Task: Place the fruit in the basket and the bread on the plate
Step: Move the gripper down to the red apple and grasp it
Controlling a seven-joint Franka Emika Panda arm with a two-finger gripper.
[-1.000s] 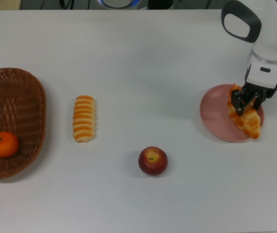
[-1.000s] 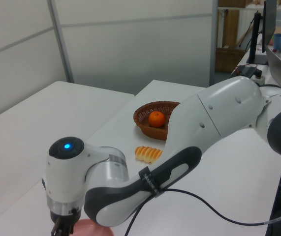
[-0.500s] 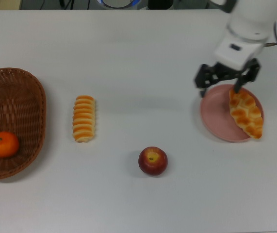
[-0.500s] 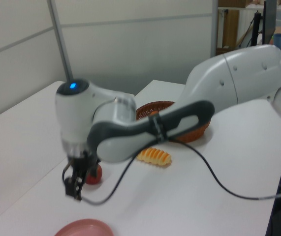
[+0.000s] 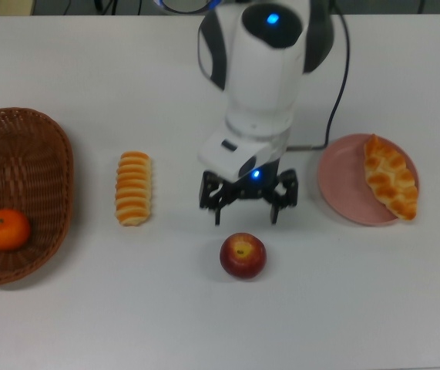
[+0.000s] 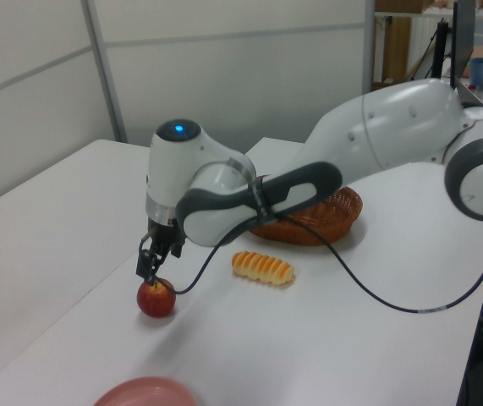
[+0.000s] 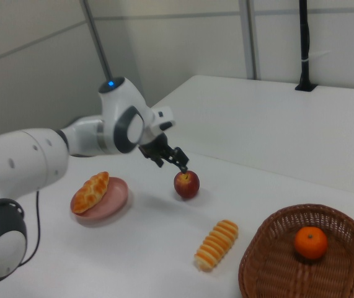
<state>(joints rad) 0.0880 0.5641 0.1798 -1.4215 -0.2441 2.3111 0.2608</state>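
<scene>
the hand (image 5: 246, 206) hangs spread wide and empty just above the apple (image 5: 243, 256) – ridged roll (image 5: 133, 187) and basket (image 5: 42, 146) holding the mandarin (image 5: 7, 230) lie toward the top view's left. braided loaf (image 5: 390, 177) rests on the plate (image 5: 341, 185) toward the top view's right – bare desk (image 5: 127, 77) all around the apple

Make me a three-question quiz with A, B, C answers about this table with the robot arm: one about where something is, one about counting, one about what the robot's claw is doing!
1. Where is the small bright orange mandarin?
A. On the pink plate
B. In the woven wicker basket
C. On the bare table

2. How many golden bread loaves lie on the round pale pink plate?
A. None
B. One
C. Two

3. What is the gripper doing?
A. Open, just above the dark red apple
B. Shut on the ridged loaf
C. Shut on the mandarin

Answers:
1. B, the mandarin sits inside the basket.
2. B, only the braided loaf is on the plate; the ridged loaf lies on the table.
3. A, the gripper is spread open over the apple.
</scene>
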